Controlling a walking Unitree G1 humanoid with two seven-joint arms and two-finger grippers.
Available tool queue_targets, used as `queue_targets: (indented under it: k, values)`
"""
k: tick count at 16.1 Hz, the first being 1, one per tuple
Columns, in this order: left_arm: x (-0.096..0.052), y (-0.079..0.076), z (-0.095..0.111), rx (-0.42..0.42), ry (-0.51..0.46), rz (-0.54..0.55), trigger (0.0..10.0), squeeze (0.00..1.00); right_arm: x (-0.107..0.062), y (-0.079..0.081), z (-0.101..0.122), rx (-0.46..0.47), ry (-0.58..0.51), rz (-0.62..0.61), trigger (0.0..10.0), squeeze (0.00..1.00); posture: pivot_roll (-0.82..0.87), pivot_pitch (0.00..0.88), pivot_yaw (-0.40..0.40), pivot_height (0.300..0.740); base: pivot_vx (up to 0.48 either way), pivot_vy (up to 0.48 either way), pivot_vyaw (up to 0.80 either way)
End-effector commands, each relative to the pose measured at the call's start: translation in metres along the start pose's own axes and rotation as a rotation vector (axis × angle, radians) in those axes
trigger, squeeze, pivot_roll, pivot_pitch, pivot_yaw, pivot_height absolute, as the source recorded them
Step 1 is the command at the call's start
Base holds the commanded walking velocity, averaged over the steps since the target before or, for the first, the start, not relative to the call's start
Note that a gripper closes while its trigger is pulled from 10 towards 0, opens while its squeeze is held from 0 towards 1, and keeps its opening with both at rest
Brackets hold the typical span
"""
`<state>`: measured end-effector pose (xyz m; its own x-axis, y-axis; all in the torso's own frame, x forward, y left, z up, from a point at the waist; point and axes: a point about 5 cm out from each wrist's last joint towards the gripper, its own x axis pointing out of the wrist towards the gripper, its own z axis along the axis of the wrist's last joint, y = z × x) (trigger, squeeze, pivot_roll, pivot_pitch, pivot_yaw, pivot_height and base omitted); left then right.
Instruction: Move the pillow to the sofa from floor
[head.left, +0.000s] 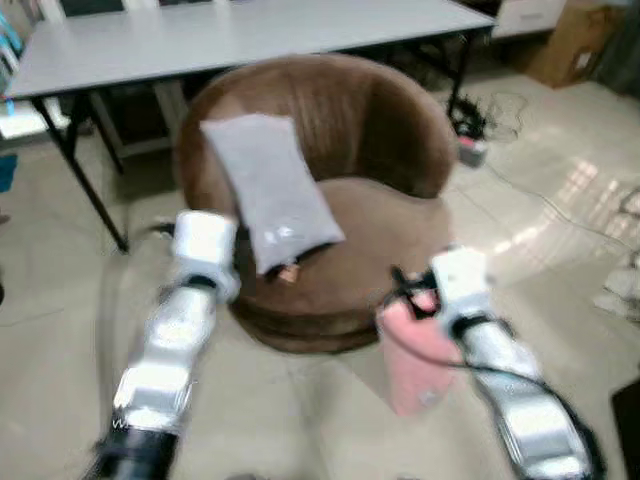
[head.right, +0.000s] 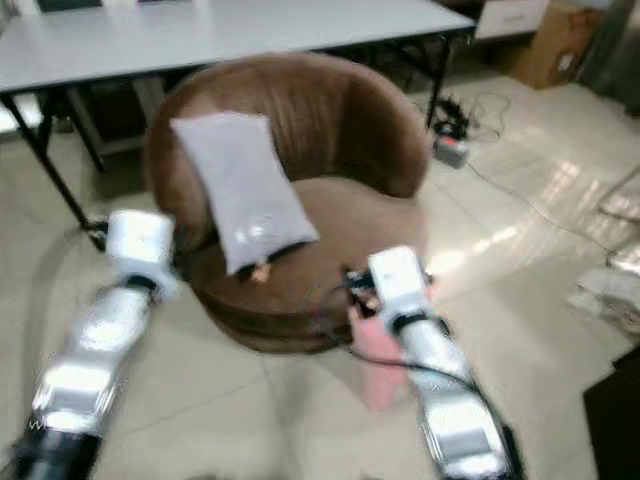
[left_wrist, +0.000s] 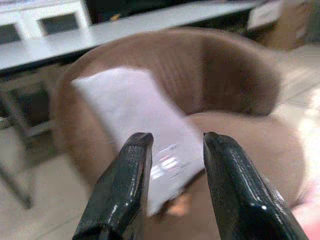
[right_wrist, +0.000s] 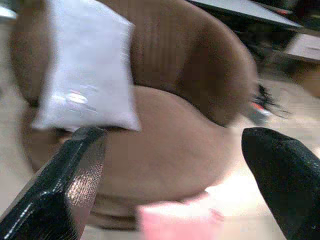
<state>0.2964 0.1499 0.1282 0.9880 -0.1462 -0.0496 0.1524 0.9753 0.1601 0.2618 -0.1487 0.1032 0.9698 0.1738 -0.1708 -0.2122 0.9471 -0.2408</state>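
Observation:
A grey pillow (head.left: 270, 185) leans against the left inner side of a round brown sofa chair (head.left: 380, 130), its lower end on the seat. A pink pillow (head.left: 415, 350) stands on the floor against the sofa's front right, just under my right wrist. In the right wrist view my right gripper (right_wrist: 172, 135) is open wide, facing the seat, with the pink pillow (right_wrist: 175, 220) below its fingers and nothing between them. My left gripper (left_wrist: 172, 137) is open a short way in front of the grey pillow (left_wrist: 135, 115), holding nothing.
A long grey table (head.left: 250, 35) with black legs (head.left: 90, 180) stands right behind the sofa. A power strip and cables (head.left: 470, 150) lie on the tile floor at the right. A cardboard box (head.left: 570, 40) sits at the far right. Pale items (head.left: 620, 290) lie at the right edge.

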Motion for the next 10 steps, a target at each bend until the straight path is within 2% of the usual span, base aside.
queue_targets:
  k: [1, 10]
  values:
    - [-0.0010, 0.0126, -0.0013, 0.024, 0.008, 0.037, 10.0, 0.00, 0.0019, 0.0070, 0.0087, 0.007, -0.035, 0.030, 10.0, 0.00, -0.06, 0.013, 0.031, 0.740, 0.000, -0.480, 0.80]
    - [-0.0017, 0.0131, -0.0022, 0.029, 0.008, 0.043, 10.0, 0.00, 0.0039, 0.0066, 0.0100, -0.002, -0.041, 0.041, 10.0, 0.00, -0.06, 0.020, 0.030, 0.740, 0.000, -0.480, 0.80]
